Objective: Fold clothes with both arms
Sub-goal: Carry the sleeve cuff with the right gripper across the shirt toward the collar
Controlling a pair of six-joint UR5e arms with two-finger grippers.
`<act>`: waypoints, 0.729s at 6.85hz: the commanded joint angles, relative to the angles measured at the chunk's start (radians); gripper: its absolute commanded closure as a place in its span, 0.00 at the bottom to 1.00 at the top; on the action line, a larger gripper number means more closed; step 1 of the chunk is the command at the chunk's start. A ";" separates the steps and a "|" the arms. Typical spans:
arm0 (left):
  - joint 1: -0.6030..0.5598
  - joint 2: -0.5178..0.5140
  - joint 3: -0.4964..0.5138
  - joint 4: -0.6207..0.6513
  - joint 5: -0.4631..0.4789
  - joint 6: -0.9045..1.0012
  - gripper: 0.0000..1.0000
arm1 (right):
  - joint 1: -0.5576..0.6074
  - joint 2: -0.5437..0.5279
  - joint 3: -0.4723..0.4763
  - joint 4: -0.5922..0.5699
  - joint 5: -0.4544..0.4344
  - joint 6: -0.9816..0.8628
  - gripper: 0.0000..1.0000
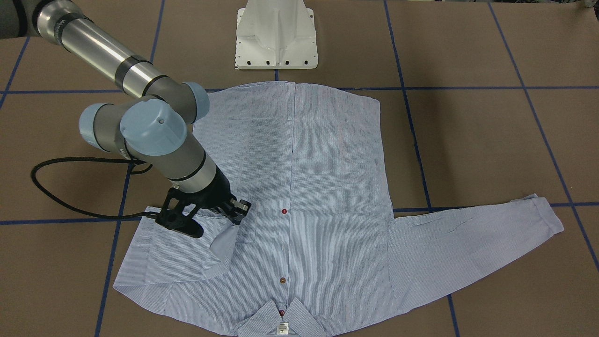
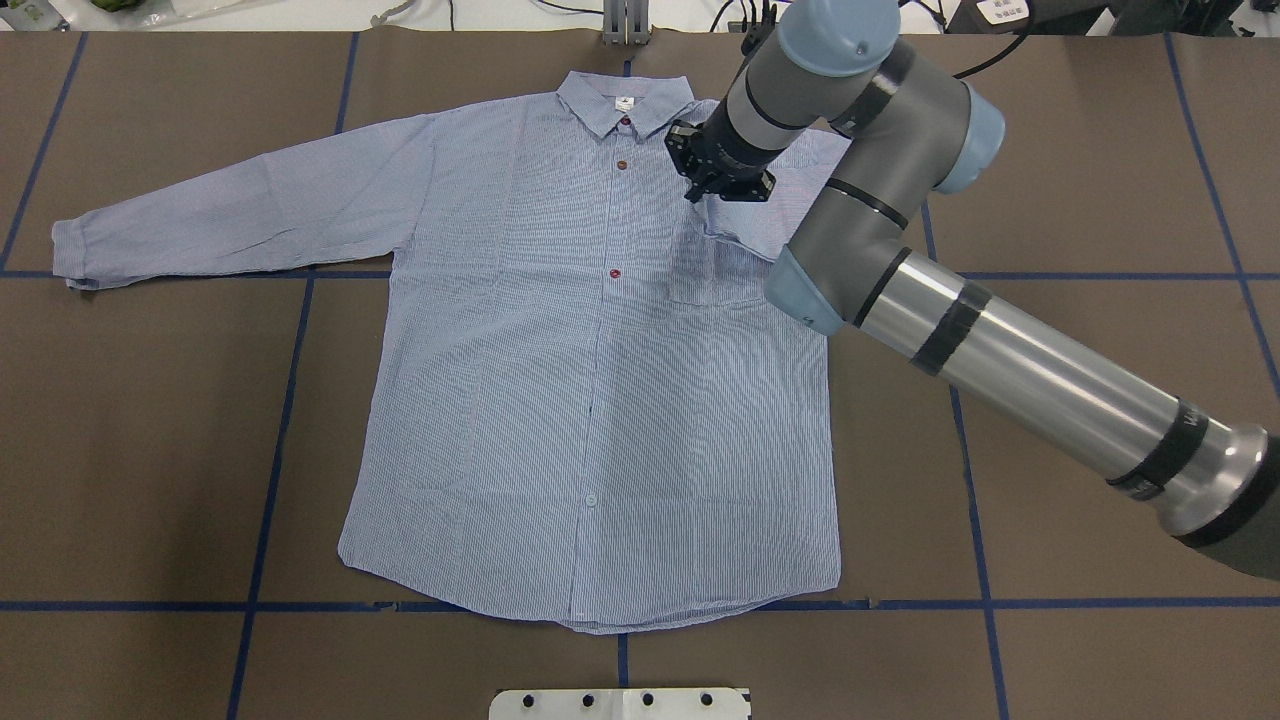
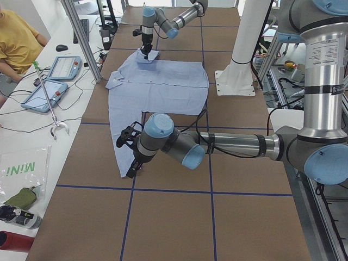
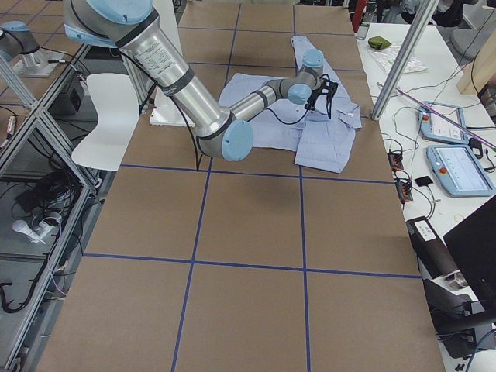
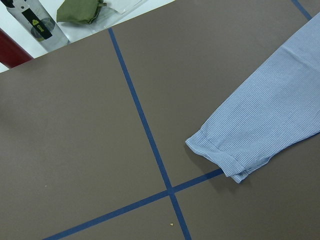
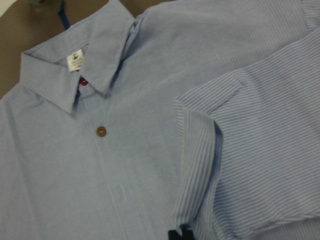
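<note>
Reference: clock directions are read on the overhead view, with 12 o'clock pointing away from the base (image 1: 276,37).
Shirt (image 2: 600,400): laid front-up and buttoned on the table (image 2: 150,430). The collar (image 2: 625,100) is at 12 o'clock and the hem at 6 o'clock, near the base.
Label (image 6: 74,61): white, set inside the collar.
Flat sleeve (image 2: 250,210): stretched out toward 9 o'clock and lying flat on the table.
Flat cuff (image 5: 225,155): resting on the table just beside a crossing of blue tape lines (image 5: 145,125).
Folded sleeve (image 1: 178,257): turned in from the 3 o'clock shoulder and laid across the chest.
Held cuff (image 6: 195,160): located at about 1 o'clock from the shirt's centre. It lies between the collar and the pocket (image 2: 715,270), on the 3 o'clock side of the buttons (image 2: 614,273).
Right gripper (image 2: 725,190): positioned over the chest with fingers pointed down. The jaws are drawn in to a narrow pinch on the edge of the held cuff, as seen at the bottom of the right wrist view.
Left gripper (image 3: 131,169): shown only in the exterior left view, above the end of the flat sleeve. Its opening cannot be told.
Surroundings: a bench with tablets (image 3: 62,68) runs along the 12 o'clock side of the table. A person (image 3: 16,38) in yellow is seated there.
</note>
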 commanded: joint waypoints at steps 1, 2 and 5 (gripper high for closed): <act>0.000 0.001 0.003 -0.037 -0.027 -0.086 0.00 | -0.043 0.146 -0.129 0.082 -0.068 0.067 1.00; 0.002 0.011 0.000 -0.077 -0.029 -0.083 0.00 | -0.098 0.186 -0.141 0.082 -0.143 0.111 1.00; 0.021 0.024 0.017 -0.156 -0.029 -0.088 0.01 | -0.148 0.239 -0.164 0.082 -0.186 0.154 1.00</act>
